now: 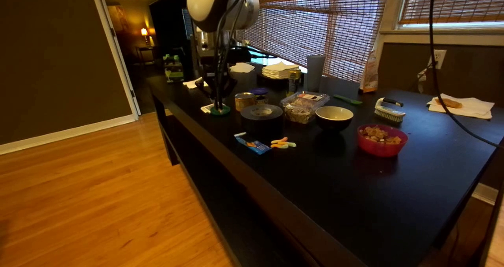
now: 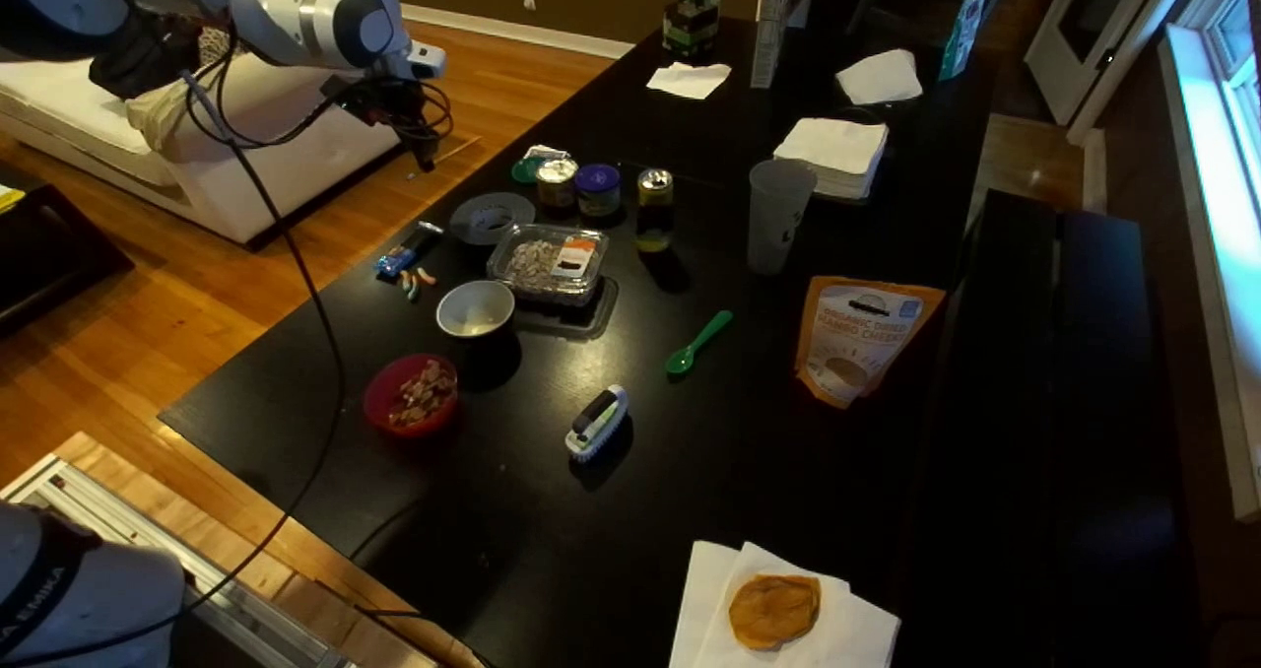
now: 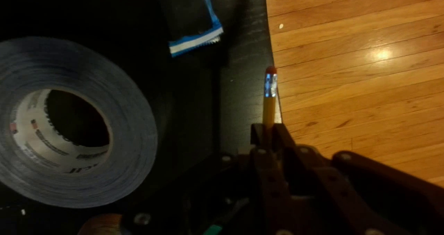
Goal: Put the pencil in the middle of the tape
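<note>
The tape [image 3: 133, 131] is a wide grey roll lying flat on the dark table, with its hollow centre open at the left of the wrist view. It also shows in both exterior views [image 1: 262, 123] [image 2: 471, 223]. My gripper [image 3: 267, 134] is shut on the yellow pencil [image 3: 269, 108]. The pencil's red eraser end points up the wrist view, and its other end is hidden behind the fingers. The gripper is to the right of the tape in the wrist view, over the table's edge. In an exterior view the gripper [image 2: 426, 146] is raised above the table, apart from the tape.
A blue wrapper [image 3: 196, 42] and gummy candies [image 1: 282, 143] lie near the tape. Cans [image 2: 557, 182], a clear plastic box [image 2: 549, 262] and a pale bowl [image 2: 476, 308] stand close around it. A red bowl [image 2: 412, 395] and brush [image 2: 597, 424] are farther off.
</note>
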`<state>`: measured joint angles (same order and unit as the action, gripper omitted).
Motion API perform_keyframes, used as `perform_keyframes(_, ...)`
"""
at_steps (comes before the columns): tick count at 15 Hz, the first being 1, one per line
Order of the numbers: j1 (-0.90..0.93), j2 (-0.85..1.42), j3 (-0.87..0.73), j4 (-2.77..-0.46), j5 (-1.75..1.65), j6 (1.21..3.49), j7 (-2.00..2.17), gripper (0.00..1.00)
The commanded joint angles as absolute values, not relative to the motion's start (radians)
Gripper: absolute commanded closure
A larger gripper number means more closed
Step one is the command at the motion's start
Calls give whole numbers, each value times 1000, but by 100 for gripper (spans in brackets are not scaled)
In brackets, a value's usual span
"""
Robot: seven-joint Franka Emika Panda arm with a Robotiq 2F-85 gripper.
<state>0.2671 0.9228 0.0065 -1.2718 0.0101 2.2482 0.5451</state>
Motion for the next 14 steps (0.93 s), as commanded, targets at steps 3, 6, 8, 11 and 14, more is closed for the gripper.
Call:
perform_keyframes(3,228,680,-7,-1599,46,2272,538,98)
perform_keyframes(6,200,596,-4,-1724,53,2330,509,98)
perform_keyframes(8,184,563,-10,-1789,57,2408,500,98)
perform_keyframes(11,159,573,-20,-1824,73,2558,499,98)
perform_keyframes(14,149,615,-29,-1818,81,2652,498,98)
